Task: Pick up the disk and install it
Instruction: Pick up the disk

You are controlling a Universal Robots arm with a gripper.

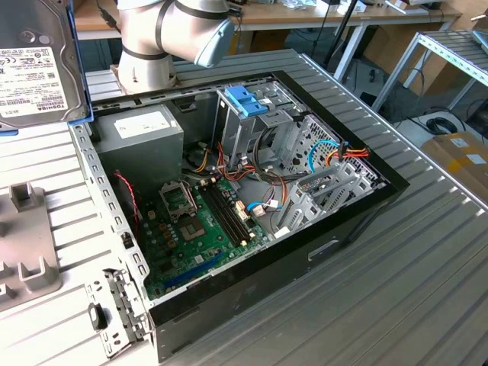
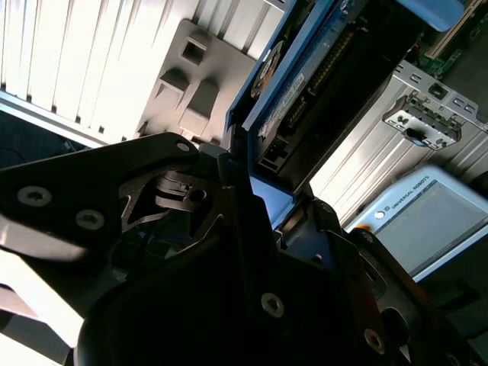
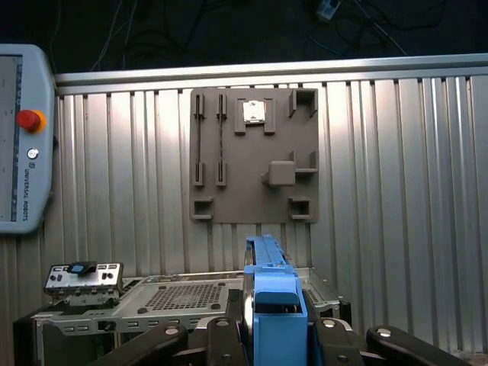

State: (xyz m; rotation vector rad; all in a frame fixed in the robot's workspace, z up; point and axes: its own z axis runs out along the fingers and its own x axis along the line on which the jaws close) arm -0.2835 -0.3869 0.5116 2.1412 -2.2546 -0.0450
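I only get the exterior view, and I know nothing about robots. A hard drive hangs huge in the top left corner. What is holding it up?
Observer: In the first wrist view the gripper is shut on the disk, fingers against its two sides.
Operator: And the grey moulded thing cut off at my left edge?
Observer: A grey holder plate with raised slots, lying flat on the ribbed table; the first wrist view shows it whole.
Operator: Anything else lying there?
Observer: A control pendant with a red button, beside the plate and apart from it.
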